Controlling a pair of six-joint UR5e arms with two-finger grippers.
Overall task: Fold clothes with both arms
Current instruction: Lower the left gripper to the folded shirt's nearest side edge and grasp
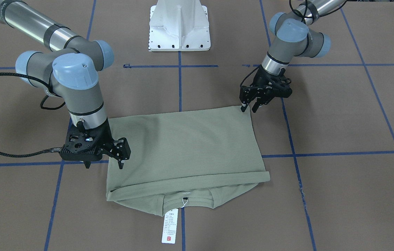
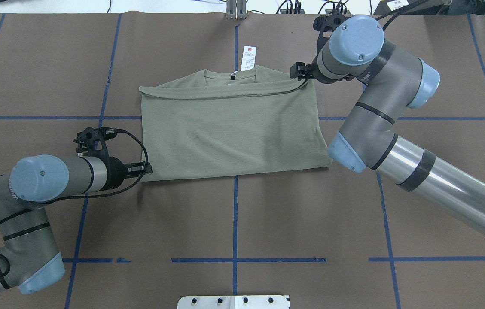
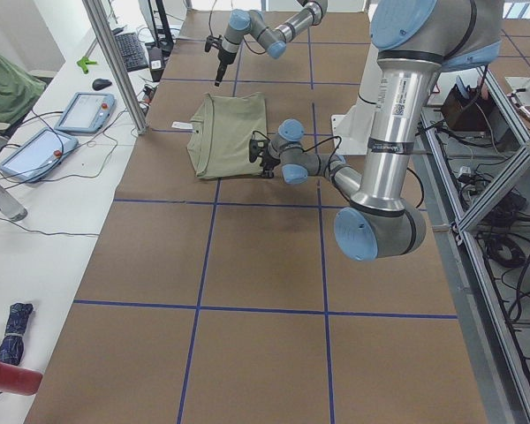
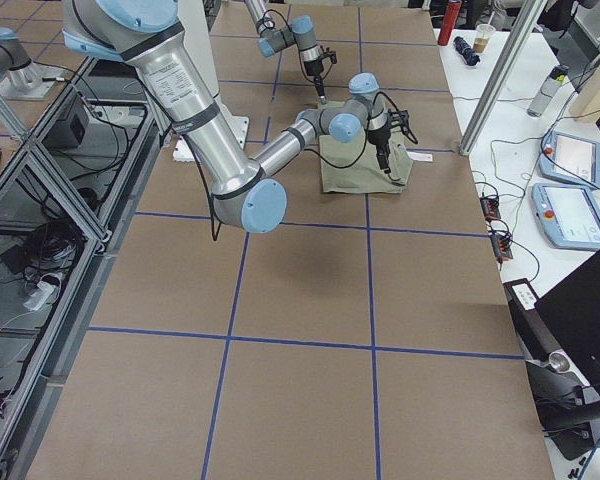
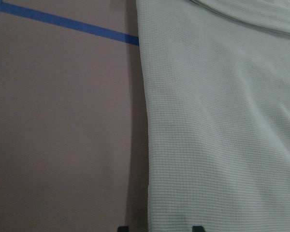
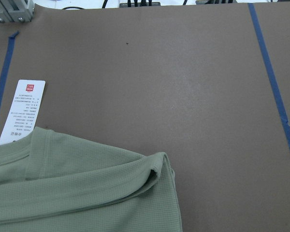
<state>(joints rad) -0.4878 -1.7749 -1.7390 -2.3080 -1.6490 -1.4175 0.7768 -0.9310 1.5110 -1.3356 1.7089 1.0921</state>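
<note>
The sage-green shirt (image 1: 183,146) (image 2: 233,128) lies flat on the brown table, its body folded up toward the collar. Its white hang tag (image 1: 169,225) (image 2: 247,58) sticks out past the neck. My left gripper (image 1: 249,108) (image 2: 145,169) is open at the folded shirt's near corner; in the left wrist view its two fingertips (image 5: 123,227) straddle the cloth's edge (image 5: 222,121). At the opposite far corner by the collar, my right gripper (image 1: 103,165) (image 2: 297,73) hangs open well above the cloth. The right wrist view shows that folded corner (image 6: 154,169) and the tag (image 6: 21,111), but no fingers.
Blue tape lines (image 1: 179,87) cross the brown table top. The white pedestal base (image 1: 179,26) stands behind the shirt on the robot's side. A side bench with tablets (image 3: 84,110) runs along the far table edge.
</note>
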